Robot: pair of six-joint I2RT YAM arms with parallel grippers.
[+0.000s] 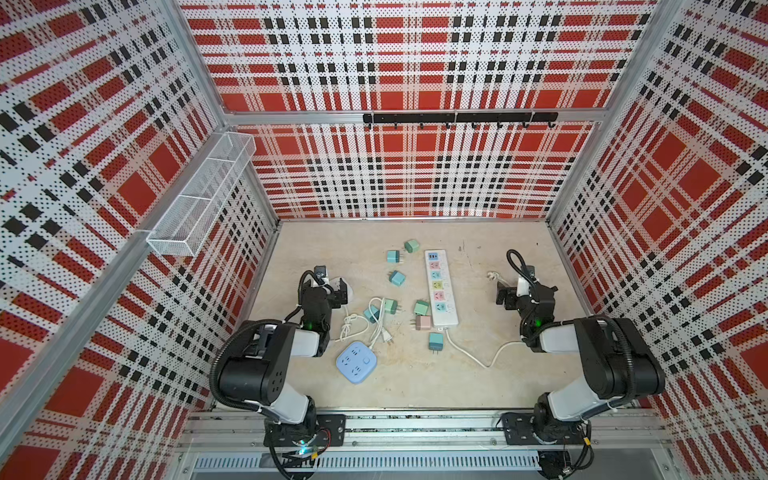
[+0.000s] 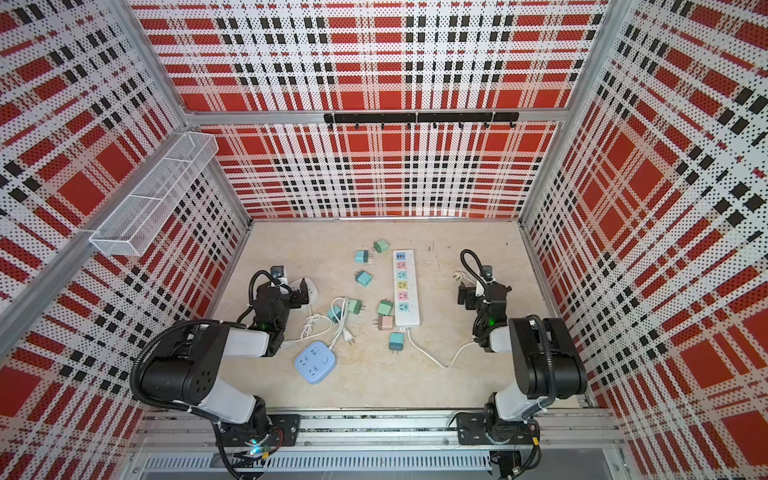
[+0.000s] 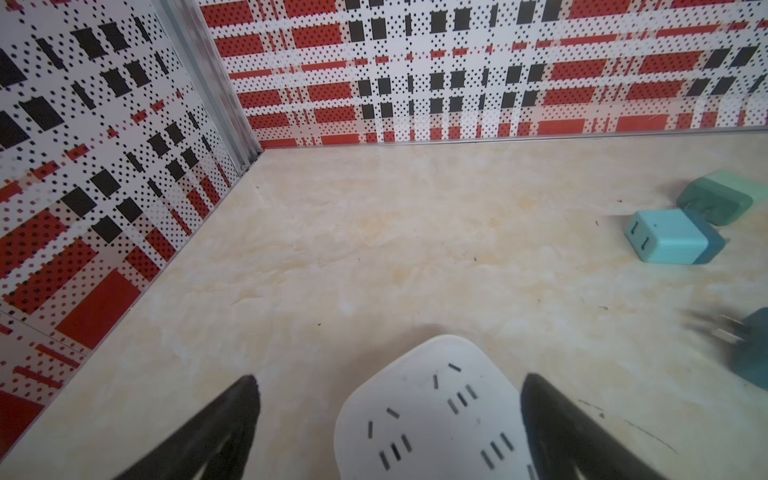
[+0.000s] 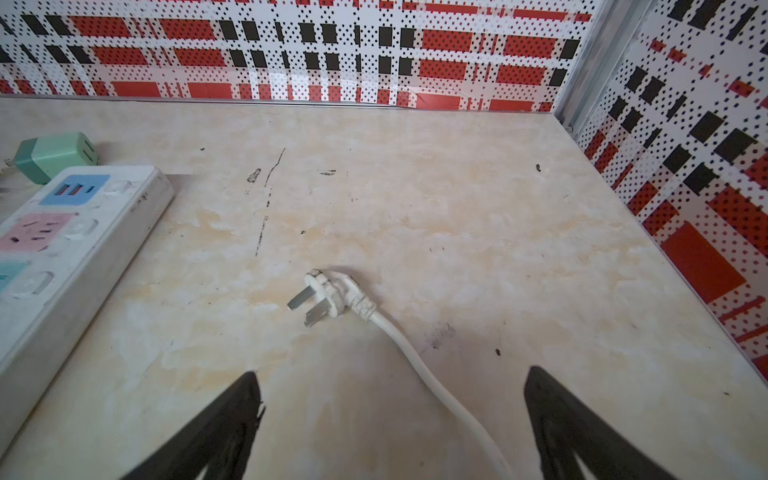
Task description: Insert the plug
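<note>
- My left pincer point(image 3: 390, 379), spread wide and empty, hangs over the rounded white socket block point(image 3: 428, 415), well left of the long white power strip with coloured sockets point(image 1: 440, 286).
- The white three-pin plug point(image 4: 328, 295) lies flat, right of the strip, pins pointing towards it.
- My right pincer point(image 4: 391, 372), spread and empty, waits farther right of the strip; I should pinch the plug's body, not its cord, keeping the pins clear.

Table layout, clock centred on the long strip point(image 1: 440, 286), twelve at the back wall point(image 1: 415, 174).
The strip runs twelve to six. The loose plug point(image 4: 328, 297) lies at three, near my right gripper point(image 4: 390, 374). Adapters point(image 1: 397, 277) scatter from six round to eleven. One socket block point(image 1: 356, 368) lies at seven, a second socket block point(image 3: 432, 415) at nine under my left gripper point(image 3: 388, 382).
</note>
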